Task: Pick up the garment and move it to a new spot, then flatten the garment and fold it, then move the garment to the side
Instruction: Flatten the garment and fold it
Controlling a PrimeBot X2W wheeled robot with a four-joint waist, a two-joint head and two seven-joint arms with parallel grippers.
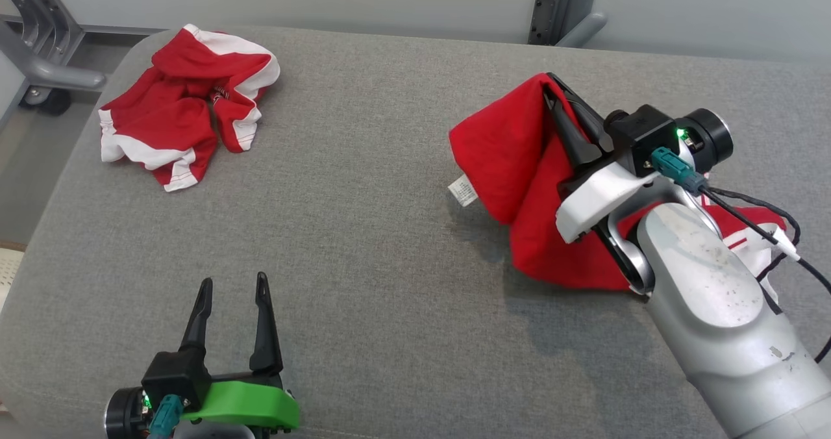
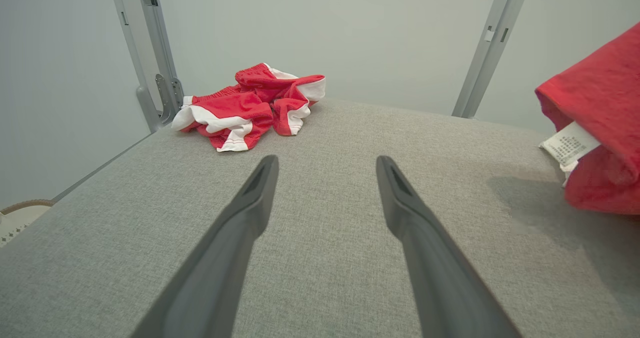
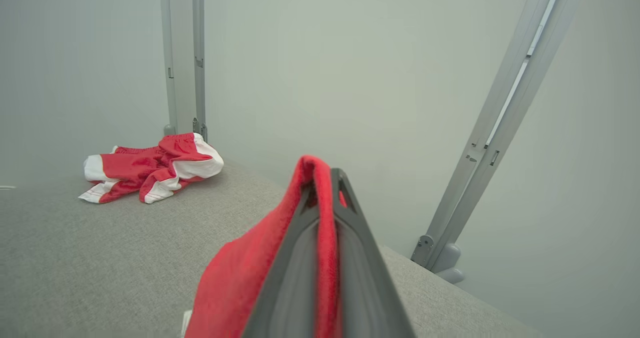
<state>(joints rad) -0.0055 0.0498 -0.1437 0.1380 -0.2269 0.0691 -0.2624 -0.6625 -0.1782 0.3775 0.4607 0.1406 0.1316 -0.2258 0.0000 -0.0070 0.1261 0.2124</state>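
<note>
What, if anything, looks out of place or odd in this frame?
Nothing spilled or broken. The red garment is bunched in the shut right gripper, its white care label sticking out. A second red-and-white garment lies crumpled near the far left corner of the grey surface. The left gripper is open, holding nothing.

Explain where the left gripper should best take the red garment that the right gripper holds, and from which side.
Probably the edge by the white label of the red garment, approached from the robot's left. That edge faces the open left gripper and looks loose; the right gripper pinches the raised fold.
</note>
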